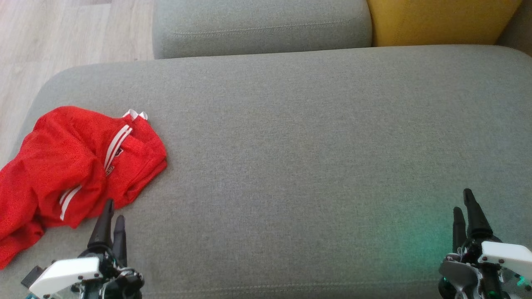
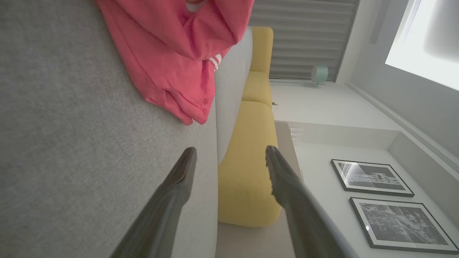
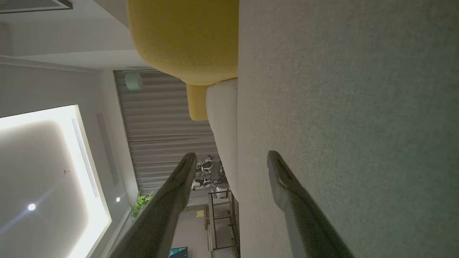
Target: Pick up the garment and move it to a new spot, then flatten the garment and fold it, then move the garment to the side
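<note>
No lettering can be read; the small mark [image 1: 119, 153] on the red garment [image 1: 70, 166] is too blurred.

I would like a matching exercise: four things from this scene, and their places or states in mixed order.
1 red fabric garment with white stripes
2 yellow fabric cushion
3 left gripper
4 right gripper

A open, over bare grey sofa seat
B far right, behind the seat
C crumpled at the seat's left end
D open, near the garment

Pairs: 1-C, 2-B, 3-D, 4-A
</note>
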Motion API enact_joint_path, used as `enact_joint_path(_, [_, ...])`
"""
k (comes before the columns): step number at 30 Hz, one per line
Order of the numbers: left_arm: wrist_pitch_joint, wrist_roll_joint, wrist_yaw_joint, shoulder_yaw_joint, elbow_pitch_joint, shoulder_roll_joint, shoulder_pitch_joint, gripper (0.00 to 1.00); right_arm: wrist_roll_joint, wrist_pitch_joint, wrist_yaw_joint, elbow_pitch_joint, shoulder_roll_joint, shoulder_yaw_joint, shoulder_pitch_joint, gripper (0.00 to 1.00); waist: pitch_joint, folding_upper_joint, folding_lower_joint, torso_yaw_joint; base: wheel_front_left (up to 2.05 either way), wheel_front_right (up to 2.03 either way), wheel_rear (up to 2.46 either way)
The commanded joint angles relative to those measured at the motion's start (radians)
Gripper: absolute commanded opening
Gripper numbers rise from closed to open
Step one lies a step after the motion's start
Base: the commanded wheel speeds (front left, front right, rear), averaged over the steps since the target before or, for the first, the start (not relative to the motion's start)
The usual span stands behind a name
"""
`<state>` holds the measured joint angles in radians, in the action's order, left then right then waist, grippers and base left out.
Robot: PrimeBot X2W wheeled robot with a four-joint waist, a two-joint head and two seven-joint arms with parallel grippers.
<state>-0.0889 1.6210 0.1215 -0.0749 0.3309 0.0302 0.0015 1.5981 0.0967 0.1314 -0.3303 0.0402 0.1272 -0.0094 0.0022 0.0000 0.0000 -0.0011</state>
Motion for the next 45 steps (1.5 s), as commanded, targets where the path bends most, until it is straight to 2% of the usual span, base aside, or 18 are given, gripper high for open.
enact_joint_path(1, [0.009,-0.005,0.002,0.0,-0.037,0.009,-0.049,1.0,-0.014,-0.014,0.0,0.035,0.004,-0.003,-0.041,1.0,0.0,0.0,0.0,0.0,0.0,0.0,0.0])
enact_joint_path(16, [0.05,-0.063,0.003,-0.044,-0.043,0.01,-0.07,1.0,-0.133,-0.055,0.0,0.045,0.005,0.016,-0.068,1.0,-0.004,0.0,0.0,-0.006,0.0,0.0,0.0])
enact_joint_path(28, [0.085,-0.174,-0.006,-0.092,-0.098,0.011,-0.104,1.0,-0.334,-0.09,0.0,0.114,0.006,0.014,-0.102,1.0,-0.008,0.0,0.0,-0.01,0.0,0.0,0.0])
enact_joint_path(36, [0.108,-0.303,-0.028,-0.081,-0.195,0.012,-0.112,1.0,-0.517,-0.114,0.0,0.185,0.006,-0.013,-0.121,1.0,-0.008,0.0,0.0,-0.014,0.0,0.0,0.0])
enact_joint_path(45, [0.135,-0.493,-0.055,-0.001,-0.284,0.013,-0.103,1.0,-0.729,-0.14,0.0,0.222,0.007,-0.08,-0.124,1.0,-0.005,0.0,0.0,-0.021,0.0,0.0,0.0])
